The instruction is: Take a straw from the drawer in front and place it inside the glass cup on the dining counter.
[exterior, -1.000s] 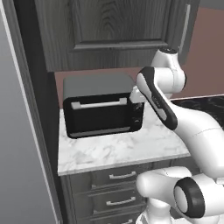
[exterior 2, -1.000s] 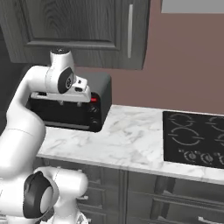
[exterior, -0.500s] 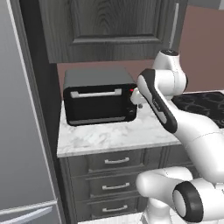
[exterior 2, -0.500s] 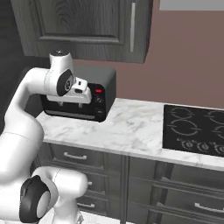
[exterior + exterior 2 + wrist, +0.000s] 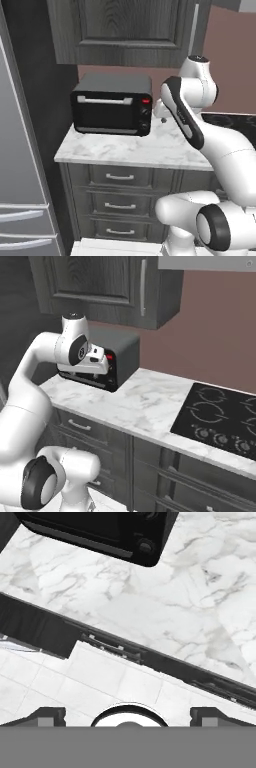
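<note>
Fingers (image 5: pixel 128 713) sit wide apart w/ nothing between them, tips (image 5: pixel 48 714) dark at the bottom of the hand view, so released and empty. They point down past the front edge of the small marble surface (image 5: pixel 165 612) twd the white tiled floor (image 5: pixel 100 682); in the base views the hand (image 5: pixel 95 356) hangs up high, just in front of the toaster oven (image 5: pixel 112 104), well above the drawer fronts. Straw isn't to be seen, presumably inside a closed drawer; glass cup and dining counter lie somewhere outside these views. Below the surface edge the left base view has a stack of drawers w/ silver bar handles, top one (image 5: pixel 120 176) directly under the oven; can't tell for sure which is the wide task drawer. So the relation that counts: target lies below and slightly forward of the fingers, handle's long axis running level along the cabinet face, parallel to the surface edge. Judged next step: drop the hand down past the overhang, turn fingers to face the front, close across the bar. Room: open air in front of the cabinets, fridge (image 5: pixel 20 165) to the left, cooktop (image 5: pixel 220 416) to the right; main risk is clipping the marble lip on the way down.
</note>
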Robot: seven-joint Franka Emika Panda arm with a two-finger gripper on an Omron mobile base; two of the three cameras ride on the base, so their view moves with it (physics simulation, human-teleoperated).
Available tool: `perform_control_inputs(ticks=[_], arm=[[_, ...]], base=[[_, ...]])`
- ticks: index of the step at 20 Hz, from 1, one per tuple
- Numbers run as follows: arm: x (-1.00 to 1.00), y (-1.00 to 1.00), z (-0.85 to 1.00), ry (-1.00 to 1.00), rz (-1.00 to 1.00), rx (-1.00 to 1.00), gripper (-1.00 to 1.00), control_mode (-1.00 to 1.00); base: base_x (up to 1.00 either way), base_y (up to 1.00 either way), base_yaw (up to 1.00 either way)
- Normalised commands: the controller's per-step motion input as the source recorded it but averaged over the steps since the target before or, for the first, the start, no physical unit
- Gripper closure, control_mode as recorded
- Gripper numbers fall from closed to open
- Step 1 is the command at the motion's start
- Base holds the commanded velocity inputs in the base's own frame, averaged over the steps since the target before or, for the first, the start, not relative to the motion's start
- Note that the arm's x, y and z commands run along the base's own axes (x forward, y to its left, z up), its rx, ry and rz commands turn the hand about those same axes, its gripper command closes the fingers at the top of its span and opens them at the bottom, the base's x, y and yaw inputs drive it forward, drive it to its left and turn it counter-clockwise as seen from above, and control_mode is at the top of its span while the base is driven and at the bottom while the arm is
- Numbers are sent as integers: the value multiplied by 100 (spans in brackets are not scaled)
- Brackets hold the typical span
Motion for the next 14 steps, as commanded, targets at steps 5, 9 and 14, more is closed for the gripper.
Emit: perform_control_inputs(ticks=[5,9,14], arm=[[0,0,0,0,0,0,-100,100],[0,0,0,0,0,0,-100,100],[0,0,0,0,0,0,-100,100]], base=[[0,-63,39],[0,-59,36],[0,-54,31]])
